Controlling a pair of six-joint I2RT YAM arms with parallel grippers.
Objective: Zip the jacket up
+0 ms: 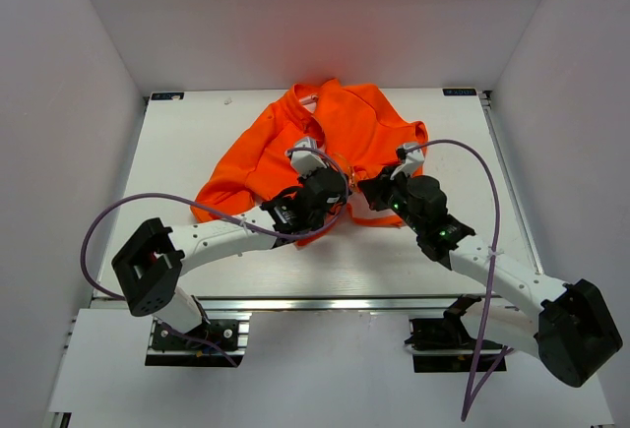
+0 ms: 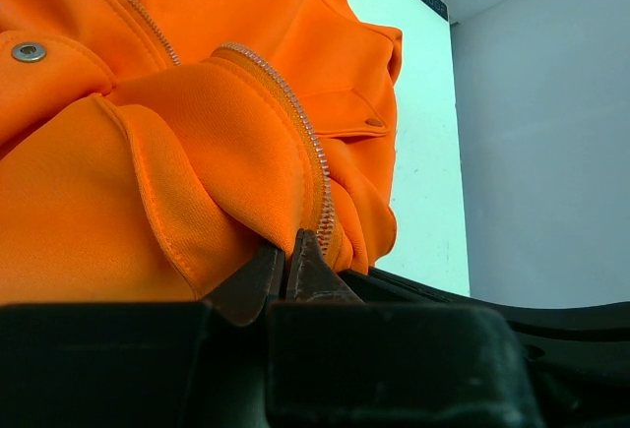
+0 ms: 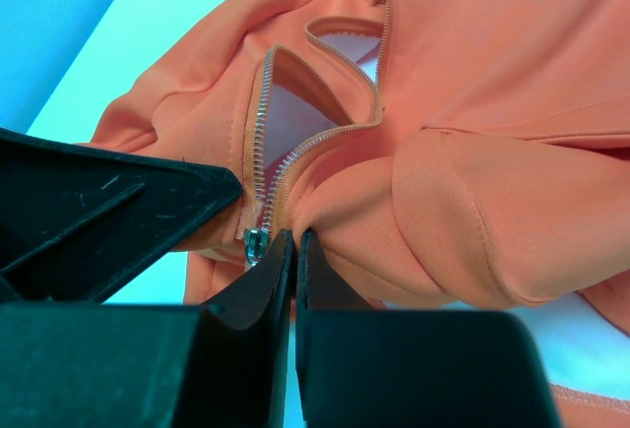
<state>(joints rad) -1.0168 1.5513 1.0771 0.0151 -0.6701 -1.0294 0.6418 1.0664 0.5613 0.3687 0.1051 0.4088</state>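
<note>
Crumpled on white bench [image 1: 177, 152]: bright orange fabric jacket [image 1: 340, 138]. Pinching edge by zip teeth [image 2: 313, 157] in left jaws, fabric beside small silver slider [image 3: 256, 244] in right jaws. Best: hold edge taut, regrip onto slider.

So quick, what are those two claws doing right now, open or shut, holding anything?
Left gripper: shut, pinching the jacket at its lower front edge.
Right gripper: shut, pinching the jacket's fabric beside the zipper slider.

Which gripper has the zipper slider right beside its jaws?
The right gripper: the slider sits just beside its jaws. The left gripper shows only zipper teeth on the jacket.
</note>
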